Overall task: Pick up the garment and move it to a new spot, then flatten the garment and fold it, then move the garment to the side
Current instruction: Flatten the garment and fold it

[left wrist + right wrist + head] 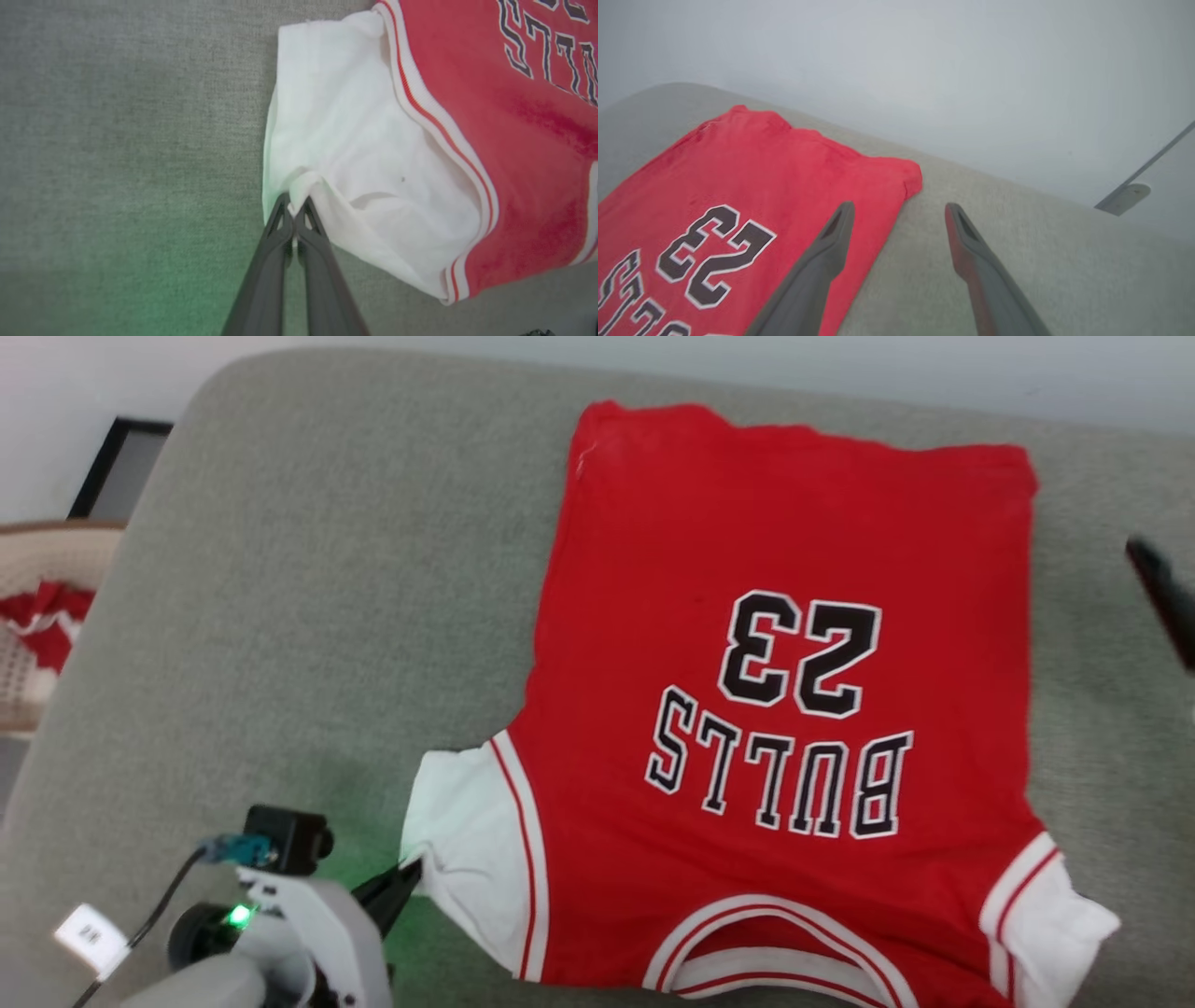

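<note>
Grey upholstered cushion (308, 597) bears the red garment (747, 523), spread flat.

Left claw (294, 207) clamped tight (tips pressed together), right claw (900, 210) hovering with jaws spread wide.

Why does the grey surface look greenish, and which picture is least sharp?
Head view: a green lamp behind the left pincer tints the grey surface nearby. Left wrist view: same cast, lower left. Right wrist view: softest, hazy and washed out.
</note>
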{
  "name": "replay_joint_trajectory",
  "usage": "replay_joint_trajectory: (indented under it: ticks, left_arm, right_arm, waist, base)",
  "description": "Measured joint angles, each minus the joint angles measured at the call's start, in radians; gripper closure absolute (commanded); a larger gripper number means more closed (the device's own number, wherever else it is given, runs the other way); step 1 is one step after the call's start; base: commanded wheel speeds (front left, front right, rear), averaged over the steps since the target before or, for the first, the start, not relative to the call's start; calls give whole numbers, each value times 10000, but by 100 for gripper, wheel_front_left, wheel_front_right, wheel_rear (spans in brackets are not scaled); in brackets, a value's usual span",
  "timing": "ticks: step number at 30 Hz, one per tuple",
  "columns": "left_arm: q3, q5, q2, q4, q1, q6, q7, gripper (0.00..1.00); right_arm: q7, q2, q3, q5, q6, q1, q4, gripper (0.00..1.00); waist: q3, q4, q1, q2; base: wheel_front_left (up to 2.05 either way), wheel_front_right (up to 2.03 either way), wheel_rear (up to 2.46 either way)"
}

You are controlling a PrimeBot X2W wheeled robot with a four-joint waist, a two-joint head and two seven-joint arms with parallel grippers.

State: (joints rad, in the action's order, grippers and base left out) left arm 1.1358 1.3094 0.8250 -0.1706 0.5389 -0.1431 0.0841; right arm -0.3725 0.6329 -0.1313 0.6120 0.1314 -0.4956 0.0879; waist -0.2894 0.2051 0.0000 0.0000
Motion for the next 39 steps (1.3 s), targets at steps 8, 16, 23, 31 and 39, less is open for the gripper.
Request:
replay_joint_trajectory:
  ticks: [8, 16, 23, 31, 39]
  left_arm:
    - [125, -430, -819, -401, 806, 483, -130, 100]
    - [215, -606, -1530, -882, 1289, 966, -130, 100]
    - [213, -612, -1914, -1287, 1492, 1361, -42, 100]
    - [140, -500, -2015, -1735, 1496, 1651, 105, 100]
    - [65, -431, -1540, -1931, 1322, 1655, 148, 100]
  right_arm:
    - [-945, -821, -6, -997, 0, -3146, 3728, 0]
    - [-2284, -1141, 21, -1599, 0, -5032, 6922, 0]
    - [-2945, -1221, 508, -2303, 0, -6101, 8590, 0]
    - [-3103, -1381, 155, -2650, 0, -6492, 8880, 100]
    - [-3348, -1384, -1108, -1620, -2, -5400, 7348, 100]
  waist:
    - [-683, 798, -1, 0]
    - [-1248, 1656, -1, 0]
    - [-1652, 2143, 0, 0]
    - [-1741, 2103, 0, 0]
    - [-1283, 1443, 0, 0]
  base:
    - [0, 0, 0]
    - [0, 0, 0]
    - [0, 0, 0]
    - [0, 0, 0]
    - [0, 0, 0]
